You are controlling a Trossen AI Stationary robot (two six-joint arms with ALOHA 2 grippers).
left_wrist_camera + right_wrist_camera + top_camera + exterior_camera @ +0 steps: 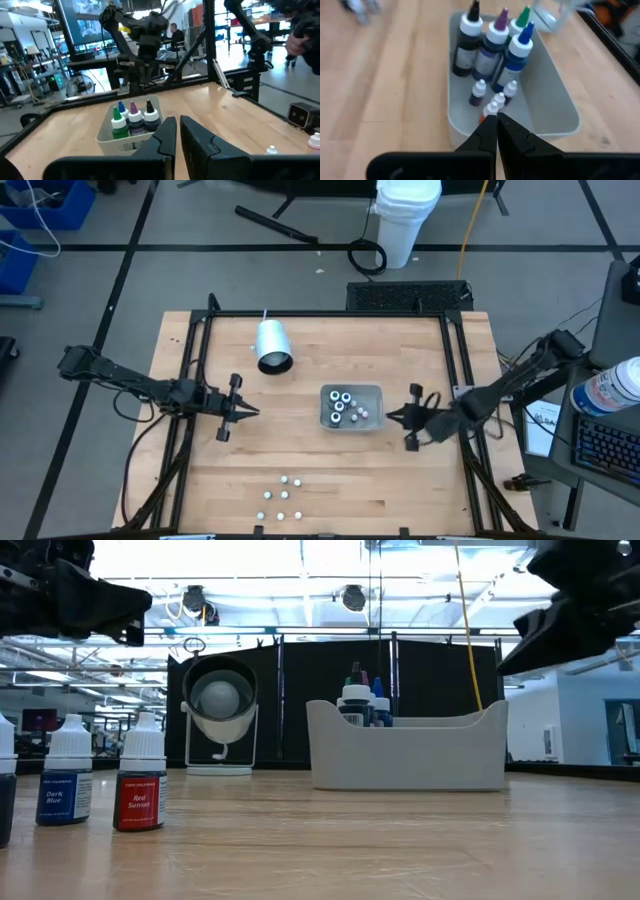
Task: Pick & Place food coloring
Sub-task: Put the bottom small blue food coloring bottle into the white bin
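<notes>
- Right gripper (392,416), high view: fingers closed, empty, just beside the grey tray (372,392); food coloring bottles (284,498) stand near the front edge; white cylinder (272,345) lies apart.
- Low view: one bottle (139,787) partly cut off.
- Left gripper (177,131): nearly closed, empty.
- Right wrist view: small bottles (479,93) blurred inside the tray.

Seven white-capped food coloring bottles (283,498) stand upright at the table's near edge. More small ones (493,100) sit in the tray.

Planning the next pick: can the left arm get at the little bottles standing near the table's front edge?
Probably yes. The left gripper hangs over bare wood, and nothing stands between it and the little bottles; the tray and white cylinder lie elsewhere.
</notes>
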